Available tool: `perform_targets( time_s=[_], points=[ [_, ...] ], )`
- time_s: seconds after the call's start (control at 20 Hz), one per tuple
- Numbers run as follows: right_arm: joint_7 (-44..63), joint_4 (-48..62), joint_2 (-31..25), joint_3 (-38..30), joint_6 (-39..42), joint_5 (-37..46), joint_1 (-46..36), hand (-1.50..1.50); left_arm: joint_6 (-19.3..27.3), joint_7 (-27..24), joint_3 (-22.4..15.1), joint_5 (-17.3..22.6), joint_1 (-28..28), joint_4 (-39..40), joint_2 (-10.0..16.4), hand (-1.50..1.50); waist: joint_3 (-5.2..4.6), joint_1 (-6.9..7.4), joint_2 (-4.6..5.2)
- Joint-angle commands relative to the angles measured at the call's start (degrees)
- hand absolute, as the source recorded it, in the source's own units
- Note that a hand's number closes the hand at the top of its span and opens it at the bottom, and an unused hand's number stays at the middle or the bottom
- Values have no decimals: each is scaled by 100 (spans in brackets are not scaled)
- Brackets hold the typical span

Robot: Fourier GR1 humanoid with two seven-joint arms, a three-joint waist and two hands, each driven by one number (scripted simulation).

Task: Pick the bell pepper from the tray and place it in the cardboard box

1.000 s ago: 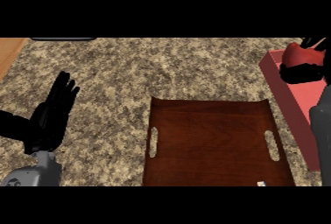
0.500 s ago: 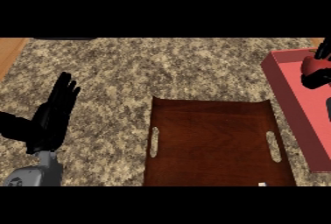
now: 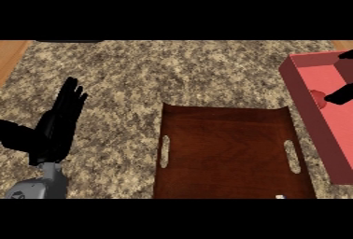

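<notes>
Barely is the bell pepper (image 3: 318, 96) seen in the cardboard box (image 3: 316, 126); its axis and the right hand's (image 3: 341, 96) state cannot be told; left hand (image 3: 56, 128) held open.

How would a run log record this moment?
bell pepper: likely the small red shape inside box | tray: holds no pepper | right hand: over box | left hand: open, resting at left
</notes>
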Motion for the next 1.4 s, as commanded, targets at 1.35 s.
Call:
perform_targets(
  time_s=[1.35],
  points=[
    [-1934,-1546,135,-3447,-724,-5068,996,-150,-171,192,382,260,37,-151,282,0,-6,-105,-41]
  ],
)
